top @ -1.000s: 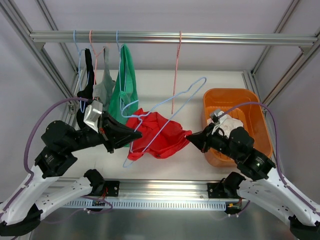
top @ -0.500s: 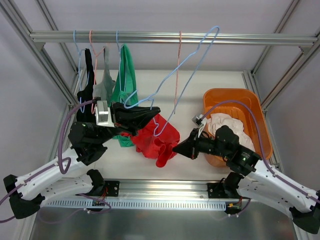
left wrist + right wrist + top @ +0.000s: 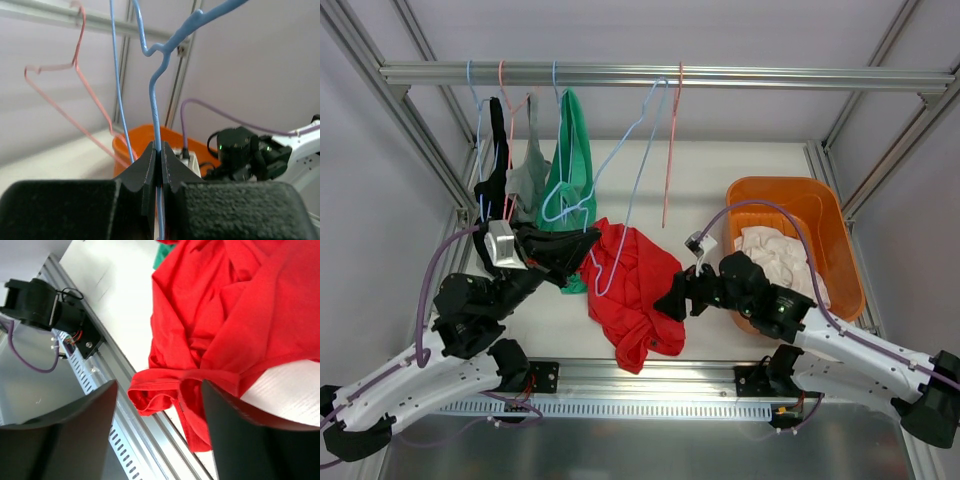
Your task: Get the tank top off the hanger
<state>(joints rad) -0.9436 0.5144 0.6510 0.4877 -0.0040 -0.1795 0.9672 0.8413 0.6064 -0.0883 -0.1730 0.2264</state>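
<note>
- Left gripper [image 3: 159,161] is clamped on the blue hanger [image 3: 152,102] wire, and the hook rises above its fingers.
- Right gripper [image 3: 156,390] has its jaws apart. The red tank top [image 3: 220,315] is slumped just ahead of them, unheld.
- Best play: keep the hanger high and pinch a strap low. I can't tell whether the cloth is threaded on the wire.

Five wire hangers [image 3: 154,112], three hung garments [image 3: 570,160], one red tank top [image 3: 635,275], one orange basket [image 3: 775,185].
</note>
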